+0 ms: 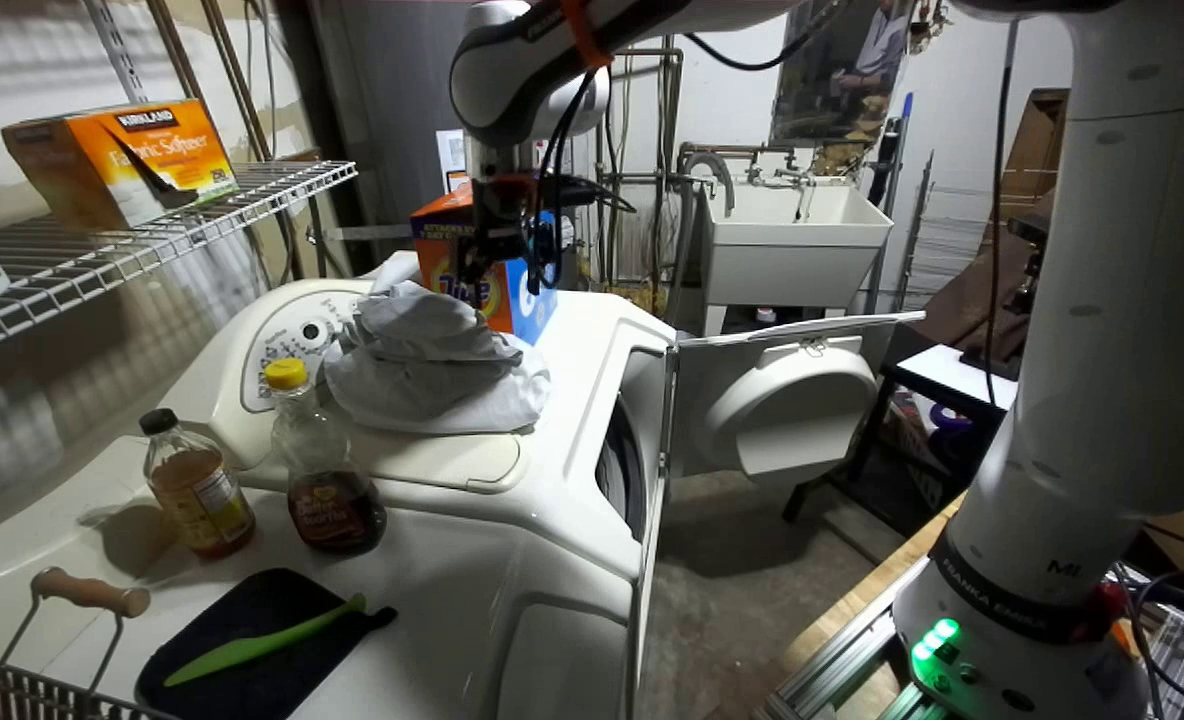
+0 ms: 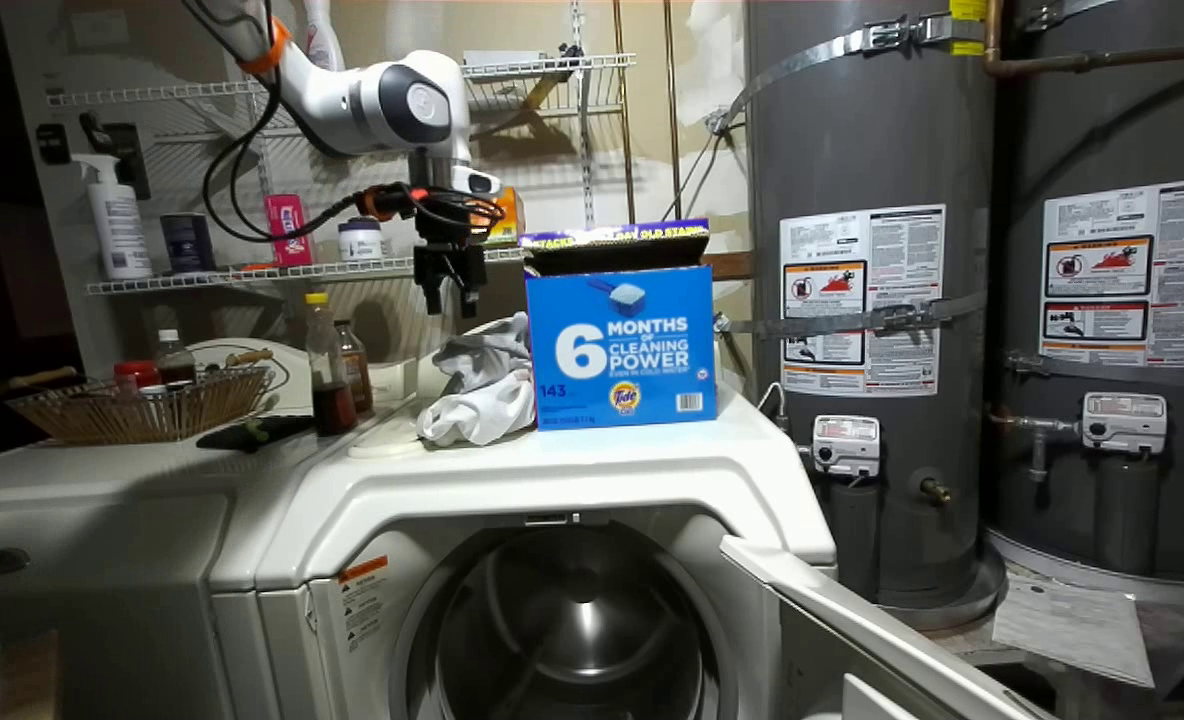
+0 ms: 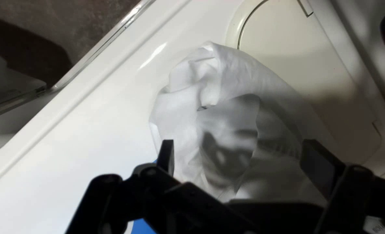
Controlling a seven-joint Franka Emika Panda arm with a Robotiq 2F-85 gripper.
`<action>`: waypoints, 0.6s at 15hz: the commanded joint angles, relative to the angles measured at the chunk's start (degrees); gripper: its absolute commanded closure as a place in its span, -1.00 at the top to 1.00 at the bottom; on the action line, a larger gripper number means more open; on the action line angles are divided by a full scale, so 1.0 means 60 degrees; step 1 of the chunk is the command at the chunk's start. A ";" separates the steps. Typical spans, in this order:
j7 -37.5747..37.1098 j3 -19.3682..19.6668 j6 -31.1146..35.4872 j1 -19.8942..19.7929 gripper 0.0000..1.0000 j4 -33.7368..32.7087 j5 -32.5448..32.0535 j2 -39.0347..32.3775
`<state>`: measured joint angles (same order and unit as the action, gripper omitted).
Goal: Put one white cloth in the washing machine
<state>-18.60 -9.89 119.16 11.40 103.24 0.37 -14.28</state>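
Observation:
A crumpled heap of white cloth lies on top of the white washing machine. The cloth shows in an exterior view and in the wrist view. I cannot tell whether it is one cloth or more. The washing machine's round door stands open. Its metal drum shows no cloth in the part I see. My gripper points down above the cloth, apart from it. In the wrist view the gripper's fingers are spread wide with nothing held between them.
A blue and orange Tide box stands right beside the cloth. A syrup bottle and another bottle stand near it. A black board with a green knife and a wire basket lie farther off. A wire shelf runs behind.

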 commanded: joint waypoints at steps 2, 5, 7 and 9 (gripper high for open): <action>-0.0010 0.0118 -0.0224 0.0383 1.00 -0.0613 -0.0144 -0.0791; 0.0017 0.0136 -0.0376 0.0504 1.00 -0.1083 -0.0176 -0.1252; -0.0103 0.0144 -0.0374 0.0522 1.00 -0.1220 -0.0130 -0.1311; -0.0583 0.0164 0.0295 0.0784 1.00 -0.1408 -0.0325 -0.1666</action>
<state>-19.06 -9.65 117.25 13.86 96.20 -0.97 -21.92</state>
